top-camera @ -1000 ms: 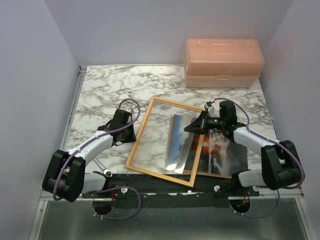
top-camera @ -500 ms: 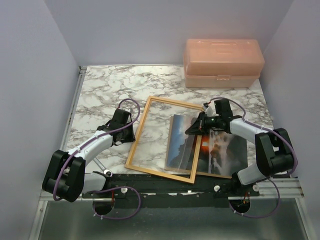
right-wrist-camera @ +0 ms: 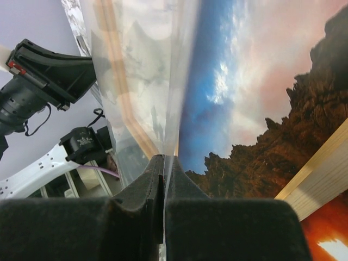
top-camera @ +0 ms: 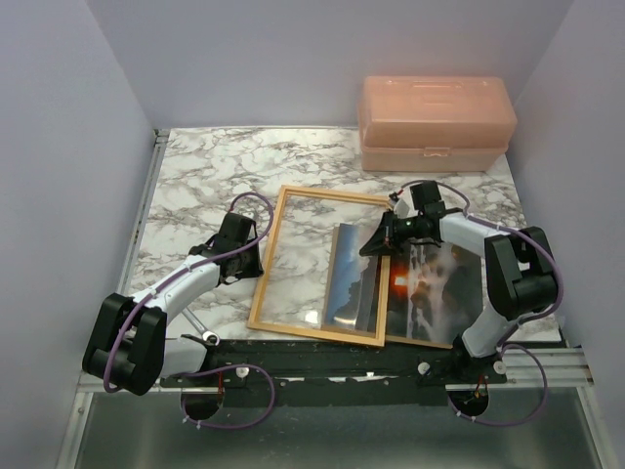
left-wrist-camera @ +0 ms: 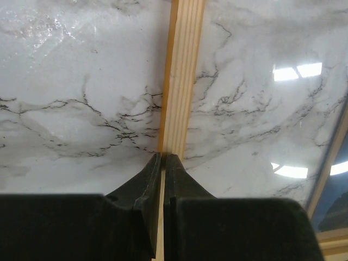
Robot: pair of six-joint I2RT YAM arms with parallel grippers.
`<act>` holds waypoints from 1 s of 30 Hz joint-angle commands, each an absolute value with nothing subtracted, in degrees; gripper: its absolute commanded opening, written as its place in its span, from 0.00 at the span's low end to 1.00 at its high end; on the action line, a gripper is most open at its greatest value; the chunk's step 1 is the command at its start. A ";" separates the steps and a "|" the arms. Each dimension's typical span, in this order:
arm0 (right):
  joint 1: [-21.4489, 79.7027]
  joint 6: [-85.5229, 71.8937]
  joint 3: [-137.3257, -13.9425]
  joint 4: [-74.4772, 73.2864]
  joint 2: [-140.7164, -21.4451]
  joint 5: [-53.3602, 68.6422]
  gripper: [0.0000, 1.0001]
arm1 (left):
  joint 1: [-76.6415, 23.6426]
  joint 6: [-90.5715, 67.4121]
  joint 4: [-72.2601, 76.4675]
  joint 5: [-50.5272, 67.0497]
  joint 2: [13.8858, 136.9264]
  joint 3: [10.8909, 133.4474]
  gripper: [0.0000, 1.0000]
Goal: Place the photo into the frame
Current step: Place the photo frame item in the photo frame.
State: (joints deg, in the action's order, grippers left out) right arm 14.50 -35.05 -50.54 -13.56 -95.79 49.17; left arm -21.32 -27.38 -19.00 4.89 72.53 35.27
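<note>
Left fingers [left-wrist-camera: 148, 182] clamping frame [left-wrist-camera: 182, 81] by left rail, frame lying flat on marble surface [top-camera: 215, 166]. Right fingers [right-wrist-camera: 149, 185] pinching clear sheet above photo [top-camera: 439, 283]. Photo lying under frame's right rail, 1 part inside, rest outside.

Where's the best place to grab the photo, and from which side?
Its far edge, from the far right side. The photo is a thin sheet lying under the frame's right rail, so only that edge offers a pinch; the right gripper is shut on the clear sheet above it.
</note>
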 commanded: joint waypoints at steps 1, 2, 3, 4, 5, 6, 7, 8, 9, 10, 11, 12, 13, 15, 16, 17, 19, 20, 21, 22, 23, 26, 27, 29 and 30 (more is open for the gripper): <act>15.82 -30.03 -55.14 -19.17 -98.96 52.33 0.01 | -21.84 -27.62 -18.72 7.38 73.04 35.55 0.07; 15.82 -29.21 -56.19 -20.25 -99.64 52.21 0.01 | -21.84 -27.61 -18.72 7.38 73.03 35.57 0.07; 15.81 -28.67 -56.85 -21.20 -100.03 52.01 0.01 | -21.88 -27.63 -18.77 7.38 73.04 35.55 0.07; 15.82 -28.49 -57.52 -21.47 -100.52 51.93 0.01 | -21.88 -27.65 -18.75 7.38 72.99 35.52 0.07; 15.84 -28.19 -57.97 -21.97 -100.88 52.14 0.01 | -21.88 -27.68 -18.67 7.36 72.97 35.43 0.07; 15.82 -28.03 -58.44 -22.21 -101.22 52.13 0.01 | -21.88 -27.68 -18.70 7.32 72.95 35.49 0.07; 15.78 -28.03 -58.60 -22.36 -101.42 52.22 0.01 | -21.87 -27.69 -18.69 7.30 72.93 35.50 0.07; 15.81 -27.68 -58.91 -22.71 -101.78 52.34 0.01 | -21.88 -27.69 -18.64 7.30 72.95 35.48 0.07; 15.82 -27.20 -59.29 -23.29 -102.11 52.26 0.01 | -21.88 -27.69 -18.69 7.30 72.95 35.47 0.07; 15.82 -26.99 -59.52 -23.60 -102.41 52.36 0.01 | -21.88 -27.69 -18.66 7.30 72.95 35.51 0.07; 15.82 -26.70 -59.78 -24.10 -102.76 52.26 0.01 | -21.88 -27.69 -18.63 7.34 72.86 35.43 0.07; 15.80 -26.42 -60.00 -24.60 -102.92 52.23 0.01 | -21.87 -27.69 -18.65 7.32 72.75 35.40 0.07; 15.77 -26.00 -60.32 -25.22 -103.11 52.16 0.01 | -21.88 -27.69 -18.64 7.25 72.76 35.35 0.07; 15.82 -25.34 -60.94 -26.67 -103.14 51.02 0.01 | -21.88 -27.77 -18.65 7.32 72.64 35.30 0.07; 15.81 -25.12 -61.20 -27.40 -103.05 50.16 0.01 | -21.88 -27.77 -18.68 7.21 72.58 35.25 0.07; 15.82 -24.96 -61.63 -28.02 -102.98 49.52 0.01 | -21.87 -27.90 -18.77 7.21 72.47 35.18 0.07; 15.82 -24.86 -62.04 -28.52 -102.71 48.81 0.01 | -21.86 -28.08 -18.82 7.21 72.19 34.91 0.06; 15.82 -24.76 -62.26 -28.71 -102.59 48.55 0.01 | -21.88 -28.20 -18.85 7.13 71.95 34.74 0.05; 15.78 -24.76 -62.47 -28.82 -102.68 48.35 0.01 | -21.93 -28.29 -18.81 7.14 71.62 34.60 0.05; 15.82 -24.77 -62.66 -28.74 -102.85 48.25 0.01 | -21.95 -28.37 -18.71 7.16 71.35 34.39 0.05; 15.78 -24.74 -62.88 -28.69 -103.10 48.25 0.01 | -21.95 -28.39 -18.66 7.14 71.13 34.28 0.05; 15.82 -24.83 -63.52 -28.11 -104.48 48.59 0.01 | -21.95 -28.32 -18.46 7.12 71.01 34.12 0.05; 15.80 -24.87 -63.75 -27.91 -104.99 48.59 0.01 | -21.97 -28.30 -18.38 7.19 71.06 34.22 0.05; 15.80 -24.95 -64.06 -27.24 -105.82 49.18 0.01 | -21.97 -28.21 -18.38 7.22 71.19 34.27 0.05; 15.84 -24.87 -64.28 -26.87 -106.13 49.45 0.01 | -21.97 -28.13 -18.24 7.33 71.12 34.23 0.05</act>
